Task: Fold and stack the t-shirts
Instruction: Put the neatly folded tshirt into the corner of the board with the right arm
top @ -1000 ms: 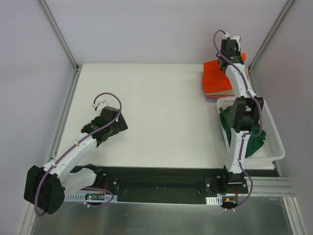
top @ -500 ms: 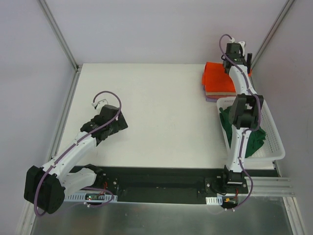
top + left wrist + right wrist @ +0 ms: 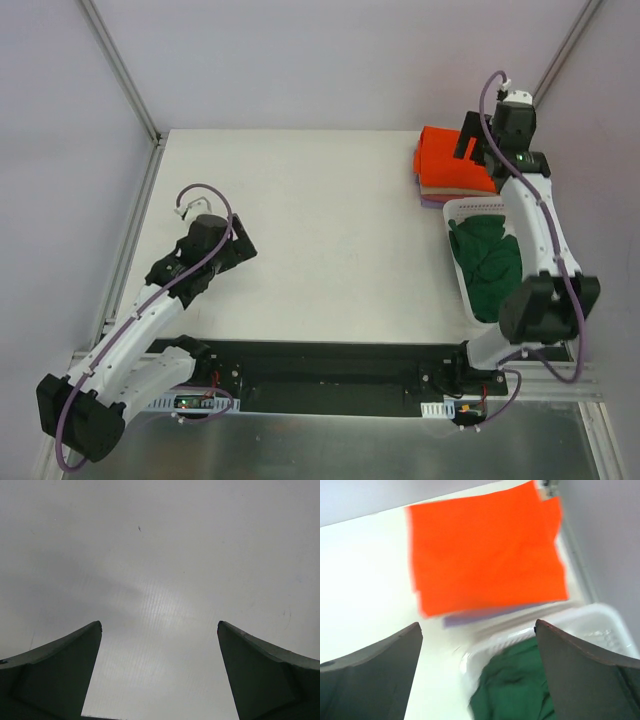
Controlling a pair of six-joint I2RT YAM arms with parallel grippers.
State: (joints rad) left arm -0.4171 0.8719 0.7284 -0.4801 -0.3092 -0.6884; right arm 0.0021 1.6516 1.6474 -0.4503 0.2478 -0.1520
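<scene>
The overhead view is lit brightly and evenly by soft, diffuse light. The white table (image 3: 330, 220) is rendered almost without texture, and only faint shadows are cast beneath the arms. The left wrist view is dim and grey, with a pale patch of glare at its middle; the fingers (image 3: 55, 680) of the left gripper (image 3: 160, 675) are left dark. The right wrist view is smeared by blur: the orange shirt (image 3: 485, 550), the basket (image 3: 600, 622) and the green shirt (image 3: 515, 690) are softened at their edges, and the table is washed out.

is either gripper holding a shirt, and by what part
Nothing is held: the left gripper is open over the table, the right gripper open above the orange t-shirt.
</scene>
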